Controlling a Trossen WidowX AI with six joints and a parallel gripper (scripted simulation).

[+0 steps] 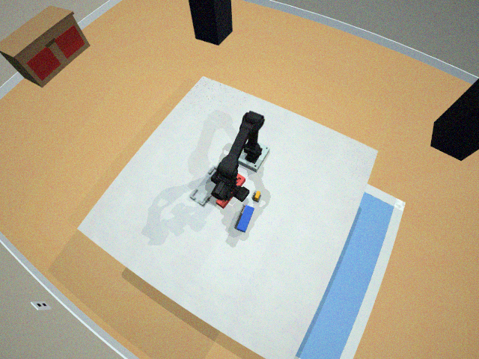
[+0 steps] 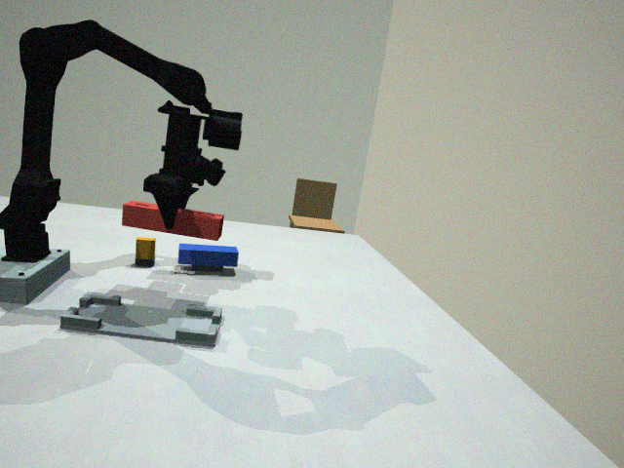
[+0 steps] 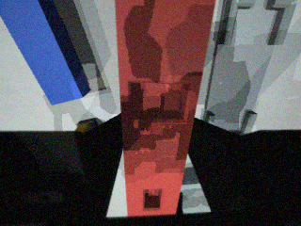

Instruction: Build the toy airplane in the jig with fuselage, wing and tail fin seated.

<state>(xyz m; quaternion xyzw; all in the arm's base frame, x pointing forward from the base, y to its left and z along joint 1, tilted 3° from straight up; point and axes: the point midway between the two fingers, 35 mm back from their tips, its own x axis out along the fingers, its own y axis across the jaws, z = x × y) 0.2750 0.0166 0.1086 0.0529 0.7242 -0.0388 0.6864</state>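
I count one pincer, mine point(image 1: 231, 189) point(image 2: 170, 221) point(image 3: 158, 118), on one arm point(image 1: 236, 148) point(image 2: 126, 48). It stands about halfway open, its two fingers closed on the one red fuselage point(image 1: 223, 203) point(image 2: 201, 224) point(image 3: 165, 47), which I hold in the air above the table point(image 1: 270, 289) point(image 2: 352, 433). There is one grey cradle point(image 1: 200, 196) point(image 2: 140, 332) point(image 3: 230, 85), with nothing seated in it, at the near side of the exterior view. Beyond it are one blue wing point(image 1: 245, 218) point(image 2: 208, 254) point(image 3: 38, 52) and one yellow tail fin point(image 1: 257, 195) point(image 2: 145, 249) point(image 3: 85, 127), the wing to the right, the fin to the left, well apart from the cradle. So I have three parts, none of them joined.

From above, my own arm covers much of the fuselage and part of the cradle. My wrist view cuts off the fuselage's far end, the wing and the cradle; only a dim bit of the fin shows beside my finger. One small square socket is plain near the fuselage's close end; the larger recess midway is muddled by shadow. What lies beneath the wing is too dark to make out. The exterior view cuts off my base plate point(image 1: 257, 165) point(image 2: 50, 274) at the left.
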